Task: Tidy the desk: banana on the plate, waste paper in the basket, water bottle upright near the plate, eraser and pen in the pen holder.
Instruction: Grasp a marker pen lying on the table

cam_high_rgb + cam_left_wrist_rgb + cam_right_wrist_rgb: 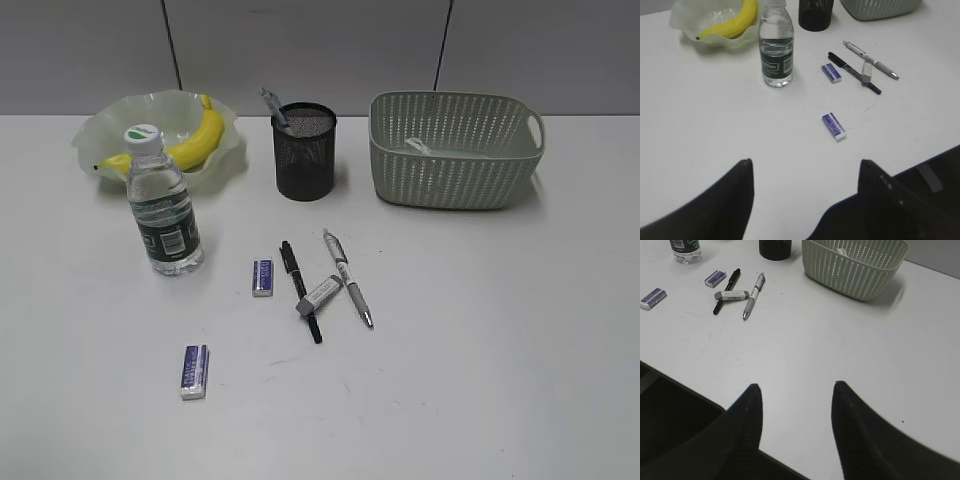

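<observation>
- Bare desk [480, 380] from three to six o'clock of the pens [320, 285]: free passage.
- Water bottle [163, 205] stands upright at nine o'clock of them; pen holder [304, 150] and basket [455, 148] block twelve to two.

At the upper left we saw the banana [200, 140] lying curved inside the ruffled pale green plate [225, 160]. The bottle [163, 205] stood upright just in front of that plate, cap on. The black mesh holder [305, 155] sat at upper centre with one pen [273, 106] poking out. The basket [455, 150] stood at upper right, white paper [420, 146] inside. On the desk [480, 340], mid-frame, lay two pens [300, 290] and three erasers [262, 277], one resting across the black pen.
</observation>
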Tool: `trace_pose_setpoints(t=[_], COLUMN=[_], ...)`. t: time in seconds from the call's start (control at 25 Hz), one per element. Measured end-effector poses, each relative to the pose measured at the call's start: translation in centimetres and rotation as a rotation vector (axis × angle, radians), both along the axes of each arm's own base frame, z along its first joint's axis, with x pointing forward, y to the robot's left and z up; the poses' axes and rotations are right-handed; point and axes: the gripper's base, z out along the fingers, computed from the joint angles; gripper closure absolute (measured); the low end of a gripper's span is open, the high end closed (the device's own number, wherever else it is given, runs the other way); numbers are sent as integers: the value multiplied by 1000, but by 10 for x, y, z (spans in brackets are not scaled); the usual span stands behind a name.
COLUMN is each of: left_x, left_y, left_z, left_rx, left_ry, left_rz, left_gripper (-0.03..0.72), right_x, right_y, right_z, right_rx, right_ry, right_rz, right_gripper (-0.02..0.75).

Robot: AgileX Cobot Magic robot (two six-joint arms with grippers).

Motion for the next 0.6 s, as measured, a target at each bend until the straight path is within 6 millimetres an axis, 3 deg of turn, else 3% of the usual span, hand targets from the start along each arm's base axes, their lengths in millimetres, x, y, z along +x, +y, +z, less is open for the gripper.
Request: trace_pose_setpoints(t=[0.16,0.36,0.6], left_x=[36,97,176], left_y=[-20,-50,-89], left_z=[16,32,18], left_rx=[-70,-153,-218], left_ry=[82,241,492], left_rz=[-18,-17,6], left_gripper=[201,205,258], right_x=[0,0,0], right_y=[0,0,0], right_z=[0,0,0], right_rx=[1,-2,-1], right_ry=[-2,-5,-4], right_rz=[0,2,3], right_gripper=[367,367,367])
